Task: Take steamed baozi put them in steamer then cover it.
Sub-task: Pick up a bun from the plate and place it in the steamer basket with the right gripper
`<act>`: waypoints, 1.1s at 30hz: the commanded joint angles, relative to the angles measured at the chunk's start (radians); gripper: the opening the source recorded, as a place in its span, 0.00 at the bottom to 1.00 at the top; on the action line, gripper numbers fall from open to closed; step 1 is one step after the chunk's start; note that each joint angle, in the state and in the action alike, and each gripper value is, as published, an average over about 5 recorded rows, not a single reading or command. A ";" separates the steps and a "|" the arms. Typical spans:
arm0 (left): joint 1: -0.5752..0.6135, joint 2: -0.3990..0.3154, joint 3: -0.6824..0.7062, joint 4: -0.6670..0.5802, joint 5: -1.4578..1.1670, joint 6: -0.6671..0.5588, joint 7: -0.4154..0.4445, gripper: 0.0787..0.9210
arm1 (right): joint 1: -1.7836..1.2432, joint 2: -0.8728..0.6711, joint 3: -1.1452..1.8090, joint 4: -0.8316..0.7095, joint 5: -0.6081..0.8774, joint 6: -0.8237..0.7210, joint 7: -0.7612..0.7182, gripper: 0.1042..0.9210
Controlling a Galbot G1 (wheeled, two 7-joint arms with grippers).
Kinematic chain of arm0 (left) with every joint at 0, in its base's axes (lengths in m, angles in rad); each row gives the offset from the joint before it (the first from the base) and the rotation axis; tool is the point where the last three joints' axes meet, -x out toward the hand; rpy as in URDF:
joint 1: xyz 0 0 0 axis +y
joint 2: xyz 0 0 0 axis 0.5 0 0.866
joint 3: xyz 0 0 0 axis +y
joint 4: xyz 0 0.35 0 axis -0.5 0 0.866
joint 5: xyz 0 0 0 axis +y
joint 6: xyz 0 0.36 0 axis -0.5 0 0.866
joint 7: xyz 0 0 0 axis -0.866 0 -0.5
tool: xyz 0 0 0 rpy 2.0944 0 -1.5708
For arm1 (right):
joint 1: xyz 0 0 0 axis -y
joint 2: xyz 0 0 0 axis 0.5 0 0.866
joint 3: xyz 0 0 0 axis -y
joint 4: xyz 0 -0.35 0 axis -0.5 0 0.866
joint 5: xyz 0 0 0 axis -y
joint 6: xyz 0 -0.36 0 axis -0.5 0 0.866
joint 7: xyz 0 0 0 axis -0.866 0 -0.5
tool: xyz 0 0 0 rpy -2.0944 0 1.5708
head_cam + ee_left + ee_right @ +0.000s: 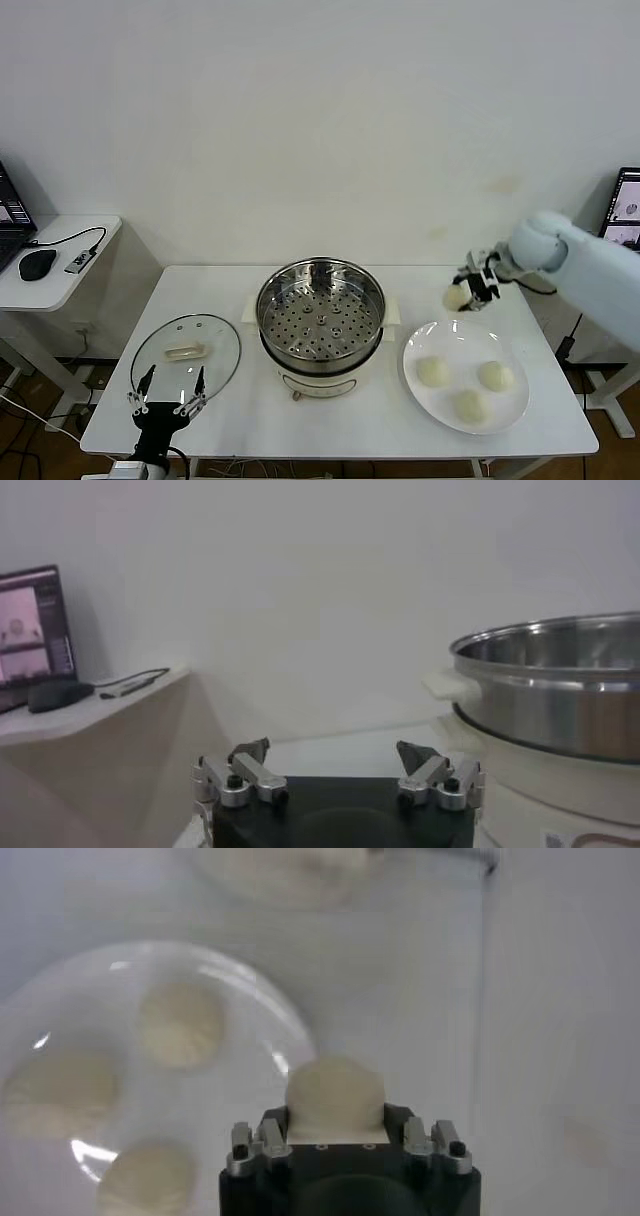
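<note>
My right gripper (462,294) is shut on one cream-white baozi (456,296) and holds it in the air above the far edge of the white plate (512,410), to the right of the steamer (320,312). In the right wrist view the held baozi (335,1096) sits between the jaws. Three more baozi (433,371) lie on the plate. The steamer's perforated tray is empty. The glass cover (186,352) lies flat on the table left of the steamer. My left gripper (166,392) is open and empty at the front left, by the cover's near edge.
A side table (60,262) with a mouse and a laptop stands at the far left. A screen (625,208) shows at the right edge. In the left wrist view the steamer (560,685) rises close beside the left gripper (334,761).
</note>
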 commanded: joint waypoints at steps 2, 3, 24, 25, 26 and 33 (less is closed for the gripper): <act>0.001 0.002 0.005 0.005 -0.090 -0.029 0.023 0.88 | 0.261 0.231 -0.180 -0.023 0.175 0.070 0.004 0.59; 0.001 0.002 0.005 0.007 -0.091 -0.031 0.024 0.88 | 0.264 0.264 -0.187 -0.038 0.180 0.083 0.006 0.59; -0.014 -0.008 -0.018 0.010 -0.070 -0.036 0.015 0.88 | 0.121 0.673 -0.321 -0.313 -0.167 0.527 0.065 0.59; -0.016 -0.009 -0.018 0.011 -0.070 -0.035 0.015 0.88 | 0.116 0.676 -0.324 -0.318 -0.188 0.541 0.067 0.59; -0.018 -0.009 -0.017 0.011 -0.070 -0.035 0.015 0.88 | 0.111 0.679 -0.326 -0.324 -0.210 0.556 0.070 0.59; -0.026 -0.013 -0.015 0.015 -0.067 -0.033 0.014 0.88 | 0.071 0.688 -0.323 -0.381 -0.347 0.654 0.099 0.60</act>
